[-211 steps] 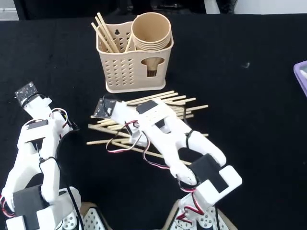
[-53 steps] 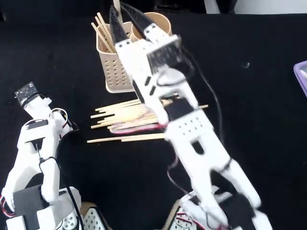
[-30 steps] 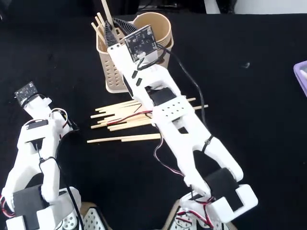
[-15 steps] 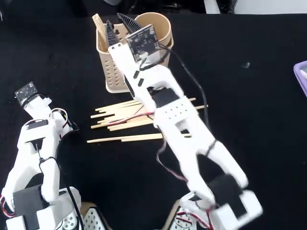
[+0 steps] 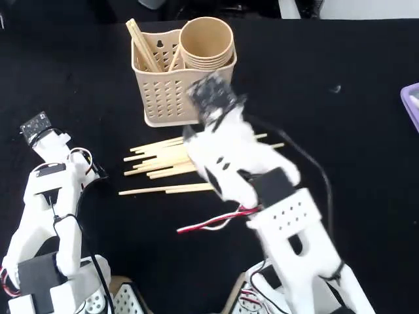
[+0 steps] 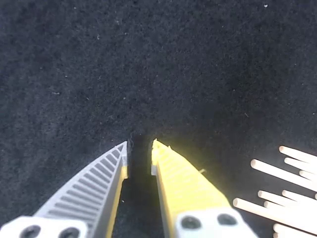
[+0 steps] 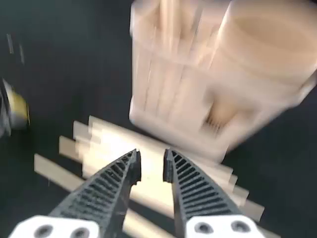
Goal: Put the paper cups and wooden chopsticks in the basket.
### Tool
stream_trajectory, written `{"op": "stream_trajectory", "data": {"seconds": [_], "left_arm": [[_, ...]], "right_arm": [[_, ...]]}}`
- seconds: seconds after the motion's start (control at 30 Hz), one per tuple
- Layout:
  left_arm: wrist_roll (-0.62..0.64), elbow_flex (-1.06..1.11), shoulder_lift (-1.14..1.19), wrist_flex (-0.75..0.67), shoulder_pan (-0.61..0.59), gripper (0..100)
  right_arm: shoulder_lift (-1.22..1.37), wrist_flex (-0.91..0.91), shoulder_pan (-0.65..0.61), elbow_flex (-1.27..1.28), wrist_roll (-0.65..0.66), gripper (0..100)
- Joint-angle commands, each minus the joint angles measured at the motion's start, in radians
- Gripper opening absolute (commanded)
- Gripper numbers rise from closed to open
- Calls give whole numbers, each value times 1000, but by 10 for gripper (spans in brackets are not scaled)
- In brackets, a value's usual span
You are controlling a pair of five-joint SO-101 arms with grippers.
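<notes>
Right arm is pulling back from the basket, where it was reaching in half a second ago. It is now swinging, blurred, over the loose sticks at centre frame.

- Desk: black cloth, carrying everything.
- Left arm: sitting folded at lower left, same pose as in every earlier picture.
- Basket: standing upright at upper centre.
- Paper cups: sitting nested in the basket's right compartment. Cup part is looking done.
- Loose chopsticks: lying fanned on the desk just below the basket. This is the remaining work, and it is most of the sticks.
- Stowed chopsticks: a few leaning in the basket's left compartment.
- Right fingers: parted by a narrow gap, holding nothing, pointing at the pile.
- Left fingers: parted by a narrow gap, holding nothing, over bare cloth near some stick ends.
</notes>
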Motion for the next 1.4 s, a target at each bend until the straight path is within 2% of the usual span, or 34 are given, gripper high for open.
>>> {"op": "stream_trajectory", "data": {"seconds": [0.0,0.1,0.3,0.4,0.8,0.87,0.93,1.0,1.17,1.37], "left_arm": [[2,-50,-8,3,-1,94],[2,-50,-8,3,-1,94],[2,-50,-8,3,-1,94],[2,-50,-6,3,-1,94],[2,-50,-6,3,-1,94],[2,-50,-6,3,-1,94],[2,-50,-8,3,-1,94],[2,-50,-8,3,-1,94],[2,-50,-11,3,-1,94],[2,-50,-11,3,-1,94]], "right_arm": [[-8,-18,11,171,143,165],[61,-115,12,298,236,260],[249,-170,15,312,494,248],[329,-167,17,263,566,247],[607,-167,15,142,675,243],[638,-167,14,137,690,203],[648,-167,11,137,698,118],[638,-167,11,139,697,12],[547,-71,15,127,698,11],[295,91,11,114,695,11]]}}
